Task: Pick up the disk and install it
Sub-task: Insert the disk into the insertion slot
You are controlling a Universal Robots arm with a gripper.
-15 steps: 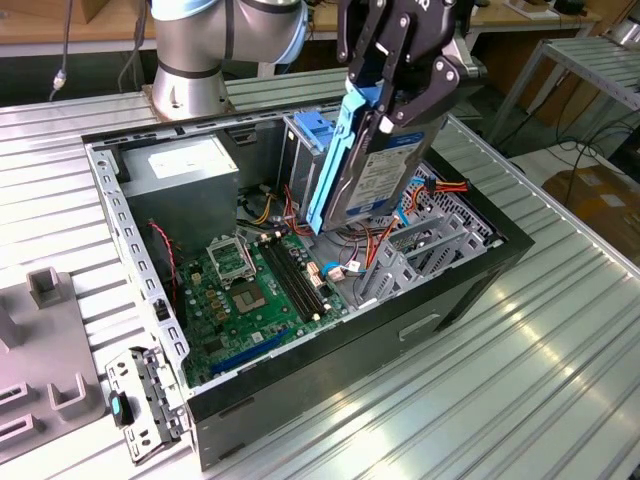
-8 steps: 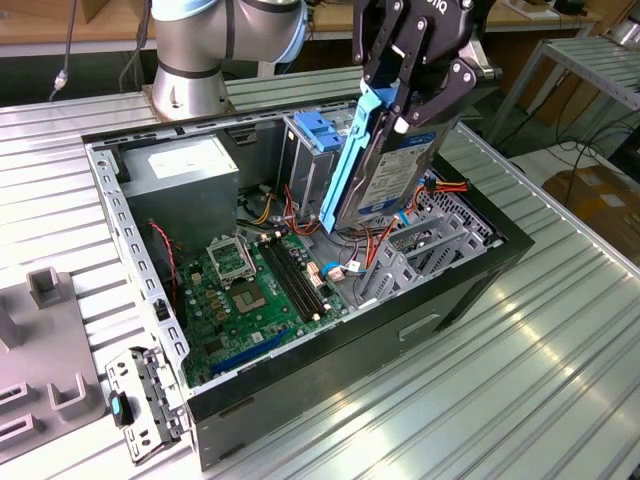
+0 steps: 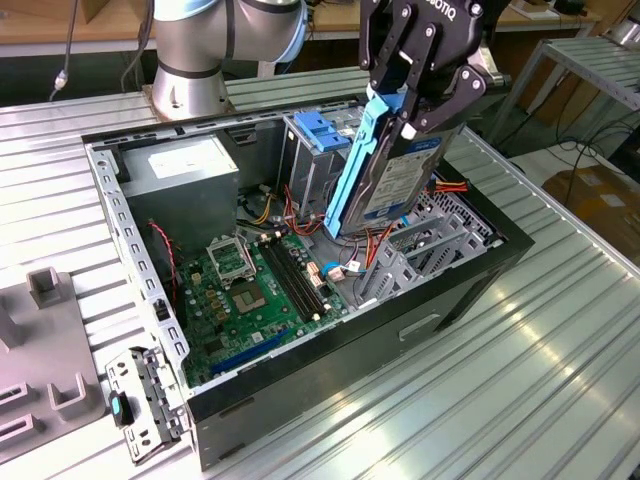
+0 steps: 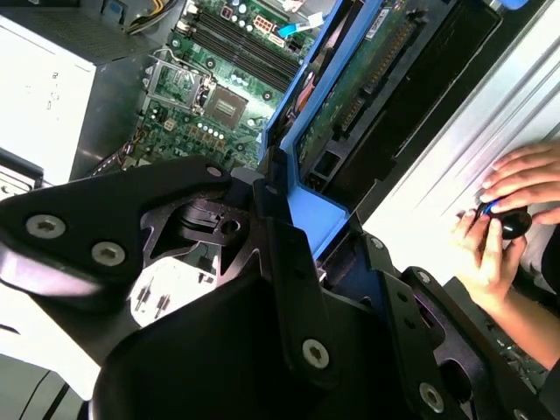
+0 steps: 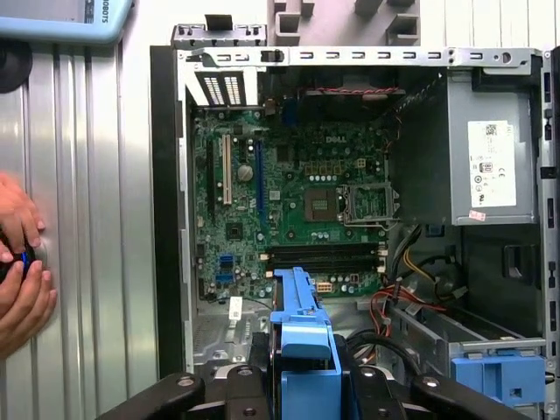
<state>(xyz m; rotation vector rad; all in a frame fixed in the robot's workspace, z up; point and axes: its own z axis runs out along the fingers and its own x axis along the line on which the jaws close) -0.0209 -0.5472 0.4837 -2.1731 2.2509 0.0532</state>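
We see the gripper (image 3: 418,100) with its fingers closed on the disk (image 3: 395,185), clamping its upper end and blue side rail; the disk hangs steeply tilted, lower end down, over the open computer case (image 3: 330,375), beside the motherboard (image 3: 250,290) inside the case; whether its lower edge touches anything there we cannot tell. The case lies on the ribbed metal bench (image 3: 520,380); in the first wrist view a person's hands (image 5: 22,271) rest just outside the case.
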